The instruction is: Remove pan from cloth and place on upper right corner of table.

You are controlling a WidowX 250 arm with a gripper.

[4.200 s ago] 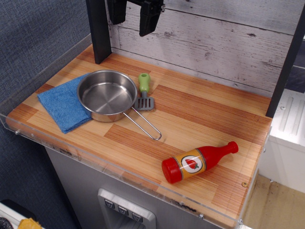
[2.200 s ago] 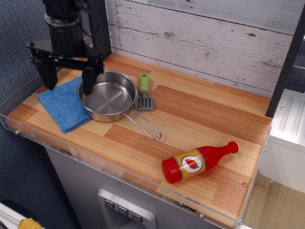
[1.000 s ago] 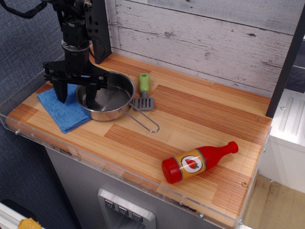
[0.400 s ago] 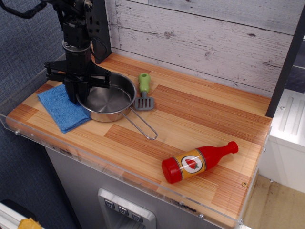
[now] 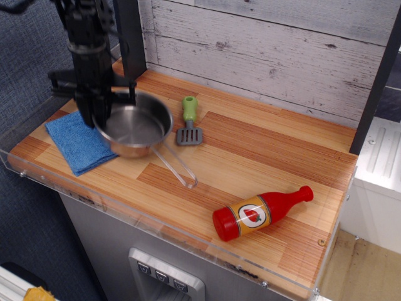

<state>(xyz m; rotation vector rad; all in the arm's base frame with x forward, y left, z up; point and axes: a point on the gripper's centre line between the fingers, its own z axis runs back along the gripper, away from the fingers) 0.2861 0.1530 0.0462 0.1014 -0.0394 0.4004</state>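
The shiny steel pan (image 5: 135,128) hangs tilted a little above the table, its wire loop handle (image 5: 175,168) pointing down to the front right. My black gripper (image 5: 98,120) is shut on the pan's left rim, coming from above. The blue cloth (image 5: 76,143) lies flat at the left end of the wooden table (image 5: 250,157), partly under the pan's left side. The pan's left rim is hidden by the fingers.
A green-handled grey spatula (image 5: 188,120) lies just right of the pan. A red sauce bottle (image 5: 260,212) lies on its side at the front right. A black post (image 5: 130,37) stands at the back left. A clear acrylic rim (image 5: 125,210) edges the table.
My gripper came down from the top, straddled the pan's left rim and shut on it. Since then the pan has lifted and tilted, and the cloth shifted slightly.
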